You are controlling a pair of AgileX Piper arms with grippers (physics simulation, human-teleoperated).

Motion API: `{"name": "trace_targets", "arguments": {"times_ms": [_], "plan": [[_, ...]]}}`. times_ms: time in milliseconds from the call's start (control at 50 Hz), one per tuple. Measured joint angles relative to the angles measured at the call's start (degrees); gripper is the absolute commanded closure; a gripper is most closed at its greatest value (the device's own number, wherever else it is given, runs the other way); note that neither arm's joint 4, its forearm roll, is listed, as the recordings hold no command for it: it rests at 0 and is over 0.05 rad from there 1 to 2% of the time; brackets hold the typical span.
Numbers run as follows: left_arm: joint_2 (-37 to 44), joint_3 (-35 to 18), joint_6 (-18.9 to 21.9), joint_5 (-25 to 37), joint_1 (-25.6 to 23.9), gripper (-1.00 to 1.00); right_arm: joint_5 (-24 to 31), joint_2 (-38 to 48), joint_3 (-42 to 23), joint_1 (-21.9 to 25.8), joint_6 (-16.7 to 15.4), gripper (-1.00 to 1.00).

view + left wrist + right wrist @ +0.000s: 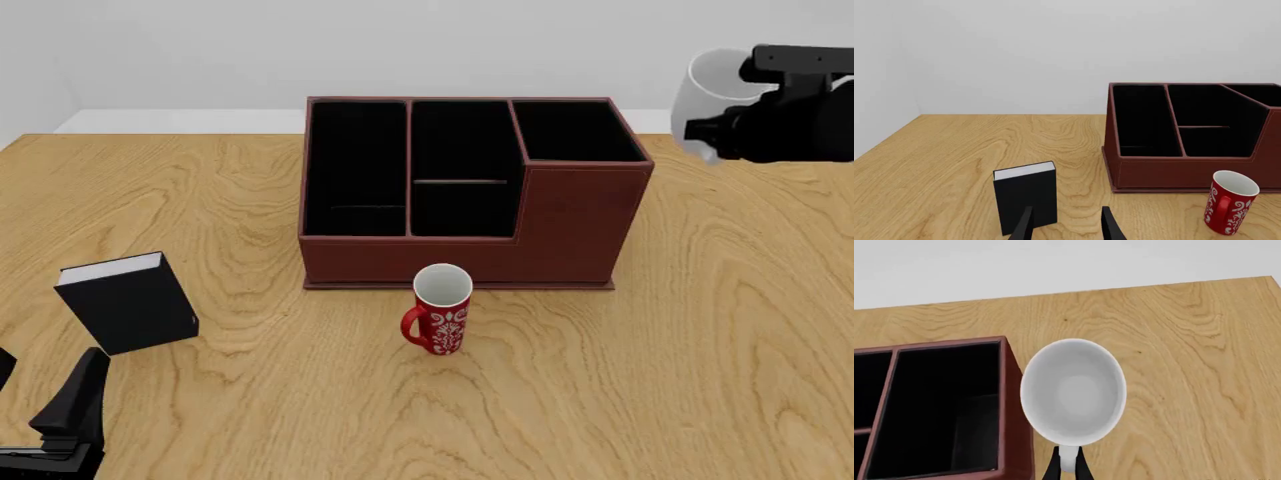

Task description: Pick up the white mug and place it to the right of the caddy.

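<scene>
Two grey walls backing wooden table (694,330). Right gripper (1067,466) pinching white mug (1073,390) handle, hanging beside caddy (461,190), its far right; wrist view showing inside. Left gripper (1066,225) idling spread.

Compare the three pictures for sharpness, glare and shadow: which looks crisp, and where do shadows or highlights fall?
Front view: crisp throughout, even light, only a faint shadow beside the red mug. Left wrist view: equally sharp, the caddy compartments plain black, no glare on the black book. Right wrist view: slightly softer, gentle shading inside the white mug, no hard highlights; the right gripper fingers pinch its handle.
</scene>
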Motion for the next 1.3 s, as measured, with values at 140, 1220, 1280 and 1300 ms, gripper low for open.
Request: {"name": "trace_targets", "arguments": {"times_ms": [140, 1220, 1280, 1300], "plan": [[0.0, 0.0, 0.0, 0.0, 0.0, -1.0, -1.07, 1.08, 0.61, -0.41, 0.49, 1.0], [0.0, 0.0, 0.0, 0.0, 0.0, -1.0, -5.39, 7.12, 5.82, -3.02, 1.6, 1.0], [0.0, 0.0, 0.0, 0.0, 0.0, -1.0, -5.7, 7.45, 6.14, -3.08, 1.66, 1.0], [0.0, 0.0, 0.0, 0.0, 0.0, -1.0, -5.81, 7.57, 6.24, -3.1, 1.69, 1.0]]}}
